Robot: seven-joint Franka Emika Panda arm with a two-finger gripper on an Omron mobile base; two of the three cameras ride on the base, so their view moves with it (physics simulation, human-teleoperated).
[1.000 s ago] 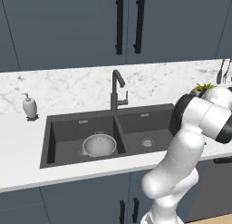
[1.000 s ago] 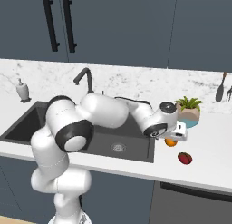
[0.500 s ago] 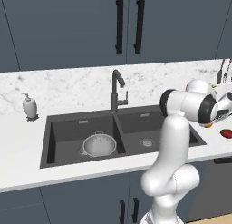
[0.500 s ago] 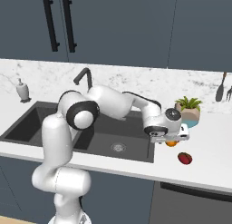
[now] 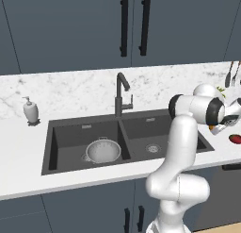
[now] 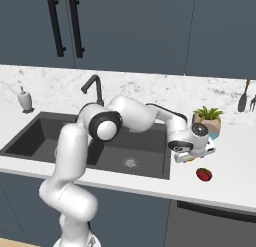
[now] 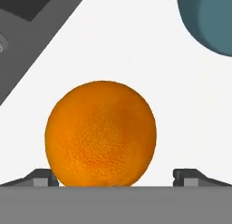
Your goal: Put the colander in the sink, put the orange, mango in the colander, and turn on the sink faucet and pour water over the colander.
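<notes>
Around the orange (image 7: 100,133): bare white counter (image 7: 136,51) lies open on all visible sides; the widely parted fingertips (image 7: 41,177) flank it with a gap only on the right.
Beyond the orange: a teal round pot (image 7: 209,19) stands near, well apart from the fruit.
Toward the sink (image 6: 150,168): the counter strip between orange and basin edge is unobstructed.
Mango (image 6: 203,174): lies just beside the gripper (image 6: 191,156) on the counter front, apart from it.
Left basin: the colander (image 5: 102,150) sits there, open from above.
Faucet (image 5: 122,95): rises behind the basin divider, its spout hooking forward over the divider.
Right basin: free, drain visible.
</notes>
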